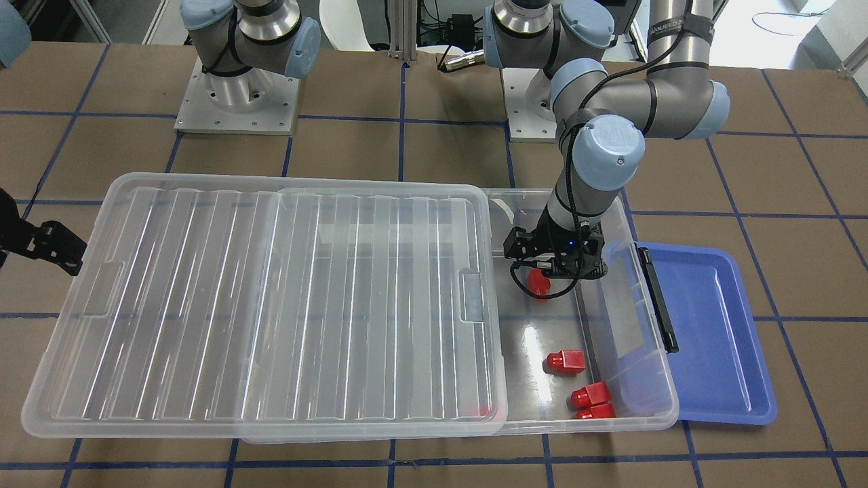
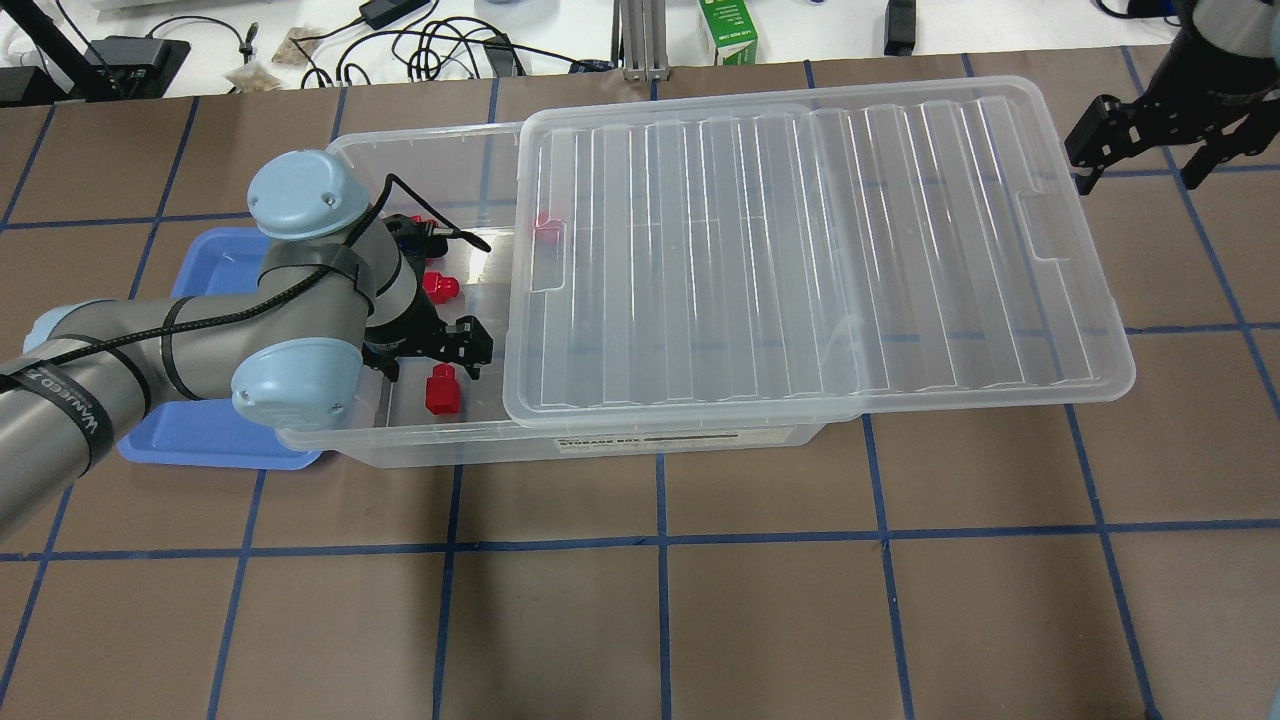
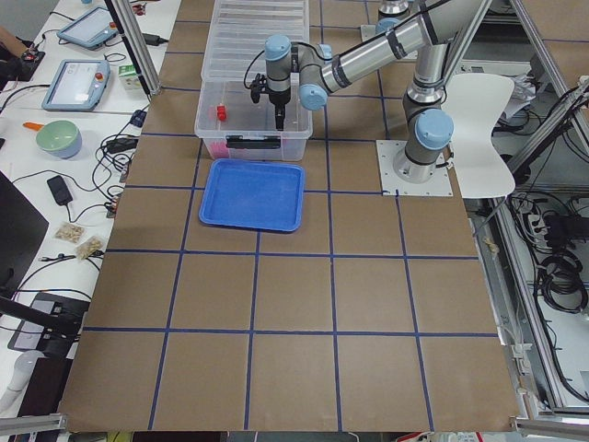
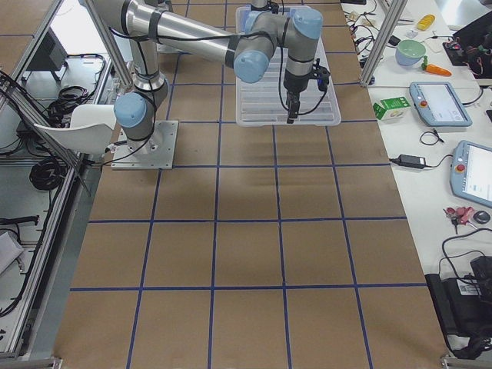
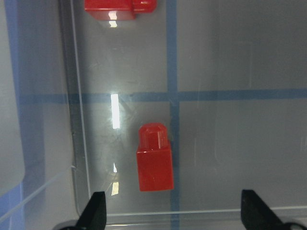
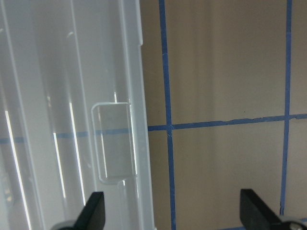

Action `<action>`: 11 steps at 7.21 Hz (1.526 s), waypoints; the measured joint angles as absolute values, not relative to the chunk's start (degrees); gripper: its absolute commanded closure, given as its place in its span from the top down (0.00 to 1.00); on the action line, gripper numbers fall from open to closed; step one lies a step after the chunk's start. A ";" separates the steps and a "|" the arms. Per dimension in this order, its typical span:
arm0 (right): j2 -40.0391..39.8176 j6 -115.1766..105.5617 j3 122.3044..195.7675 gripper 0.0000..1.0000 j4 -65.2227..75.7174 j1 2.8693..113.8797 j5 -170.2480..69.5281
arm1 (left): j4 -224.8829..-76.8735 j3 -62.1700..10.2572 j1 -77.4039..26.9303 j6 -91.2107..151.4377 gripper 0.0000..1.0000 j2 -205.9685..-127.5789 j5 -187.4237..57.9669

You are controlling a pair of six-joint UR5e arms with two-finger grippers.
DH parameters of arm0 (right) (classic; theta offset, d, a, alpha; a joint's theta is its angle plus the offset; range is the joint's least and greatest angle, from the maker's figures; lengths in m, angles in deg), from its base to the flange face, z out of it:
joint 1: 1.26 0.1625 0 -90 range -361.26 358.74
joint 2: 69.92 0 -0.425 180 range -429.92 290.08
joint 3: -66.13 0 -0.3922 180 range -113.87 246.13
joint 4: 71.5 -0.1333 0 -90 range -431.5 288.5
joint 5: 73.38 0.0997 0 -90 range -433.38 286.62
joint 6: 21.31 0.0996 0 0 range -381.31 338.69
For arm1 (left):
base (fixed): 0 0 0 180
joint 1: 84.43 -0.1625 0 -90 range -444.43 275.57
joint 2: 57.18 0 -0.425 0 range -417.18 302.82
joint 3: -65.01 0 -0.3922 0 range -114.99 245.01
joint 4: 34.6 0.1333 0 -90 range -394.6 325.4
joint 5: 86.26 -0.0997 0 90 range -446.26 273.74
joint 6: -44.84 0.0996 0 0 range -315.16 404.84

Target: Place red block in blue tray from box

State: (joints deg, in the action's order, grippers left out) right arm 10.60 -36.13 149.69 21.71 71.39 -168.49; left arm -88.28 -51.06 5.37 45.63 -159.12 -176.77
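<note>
The clear box (image 1: 637, 325) lies with its ribbed lid (image 1: 271, 298) slid aside, so the end by the blue tray (image 1: 712, 325) is uncovered. My left gripper (image 1: 550, 270) is open inside that uncovered end, just over a red block (image 1: 539, 282). In the left wrist view the red block (image 5: 154, 160) lies flat on the box floor, between and just ahead of the spread fingertips of my left gripper (image 5: 175, 215). Three more red blocks (image 1: 565, 361) lie further along the box floor. My right gripper (image 2: 1140, 170) is open and empty beside the lid's far edge.
The blue tray (image 2: 215, 270) touches the box's end with the black latch (image 1: 658, 298); my left arm reaches over it. Another red block (image 2: 545, 228) shows through the lid's edge (image 2: 800, 250). The right wrist view shows the lid's rim (image 6: 139, 120) and brown table.
</note>
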 measured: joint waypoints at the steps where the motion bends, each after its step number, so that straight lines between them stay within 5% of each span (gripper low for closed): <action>1: 11.11 -35.84 147.31 1.00 17.85 73.36 -168.43 | -87.77 -51.26 5.35 45.59 1.00 -159.95 -176.78; 4: 11.56 -32.61 146.01 1.00 14.96 80.60 -168.57 | -86.70 -51.40 5.05 45.52 0.99 -162.95 -176.92; 5: 11.58 -32.10 145.93 1.00 14.66 81.28 -168.43 | -86.60 -51.42 5.00 45.44 0.79 -163.61 -176.99; 6: 11.59 -31.74 146.02 1.00 14.53 81.51 -168.20 | -86.56 -51.44 4.97 45.37 0.48 -164.04 -177.08; 8: 11.61 -31.14 145.71 1.00 14.64 81.60 -168.00 | -86.50 -51.17 4.93 45.29 0.17 -164.72 -177.09; 9: 11.63 -31.04 145.51 1.00 14.83 81.62 -167.97 | -86.42 -50.69 4.76 45.17 0.08 -164.94 -177.00; 11: 11.73 -30.98 145.46 1.00 14.96 81.62 -167.96 | -86.56 -49.88 3.64 45.10 0.08 -164.38 -176.82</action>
